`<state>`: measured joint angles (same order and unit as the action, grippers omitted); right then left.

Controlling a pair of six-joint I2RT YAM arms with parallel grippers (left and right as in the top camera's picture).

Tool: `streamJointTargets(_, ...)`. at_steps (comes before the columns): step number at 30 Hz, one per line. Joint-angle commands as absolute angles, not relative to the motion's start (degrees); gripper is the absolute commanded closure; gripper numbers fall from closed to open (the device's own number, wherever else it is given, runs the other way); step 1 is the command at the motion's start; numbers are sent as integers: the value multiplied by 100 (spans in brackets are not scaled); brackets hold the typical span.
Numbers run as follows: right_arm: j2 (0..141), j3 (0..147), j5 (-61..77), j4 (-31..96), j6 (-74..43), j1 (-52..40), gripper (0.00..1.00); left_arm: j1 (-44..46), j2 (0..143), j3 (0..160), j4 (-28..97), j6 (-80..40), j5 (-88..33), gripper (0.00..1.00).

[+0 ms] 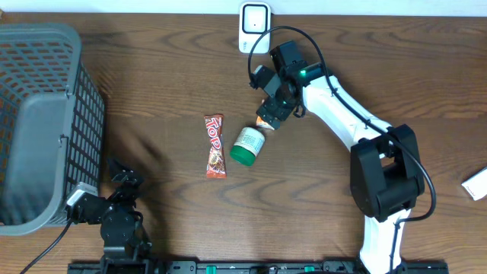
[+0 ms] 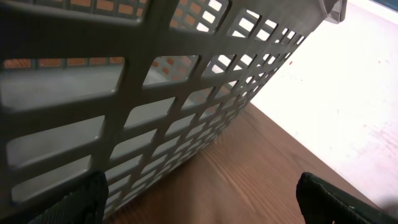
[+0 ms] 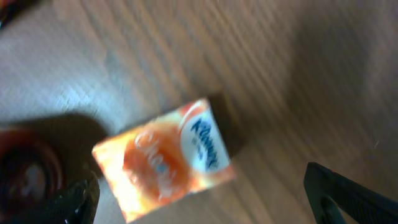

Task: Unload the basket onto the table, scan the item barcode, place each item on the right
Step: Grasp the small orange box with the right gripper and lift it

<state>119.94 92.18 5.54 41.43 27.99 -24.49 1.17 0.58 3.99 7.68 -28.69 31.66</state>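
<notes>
Hovering over an orange tissue pack (image 3: 165,158), the right gripper (image 1: 272,109) sits upper centre of the overhead frame. Its jaws are spread wide with nothing clamped. The pack lies flat on the wooden table (image 1: 319,198) between the fingers (image 3: 348,196); the wrist view is blurred.
Barcode scanner (image 1: 253,27): white, top centre edge, a little above the right gripper.
Green-capped white bottle (image 1: 247,144): on its side, just lower left of the pack.
Red candy bar (image 1: 215,144): lying lengthwise, just left of the bottle.
Grey mesh basket (image 1: 46,114): far left.
Left gripper (image 1: 122,179): lower left, beside the basket wall, jaws apart, empty.
White object (image 1: 475,183): right edge, partly cut off.
</notes>
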Motion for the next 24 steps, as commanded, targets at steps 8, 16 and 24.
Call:
streamJointTargets(8, 12735, 9181, 917, 3931, 2989, -2432, 1, 97, 23, 296, 895, -2858, 3262, 3)
streamJointTargets(16, 12763, 9181, 906, 3953, 3006, -2432, 42, 97, 23, 296, 895, -2860, 3262, 3)
streamJointTargets(24, 12693, 9190, 910, 3983, 2644, -2432, 71, 97, 23, 296, 895, -2860, 3262, 3)
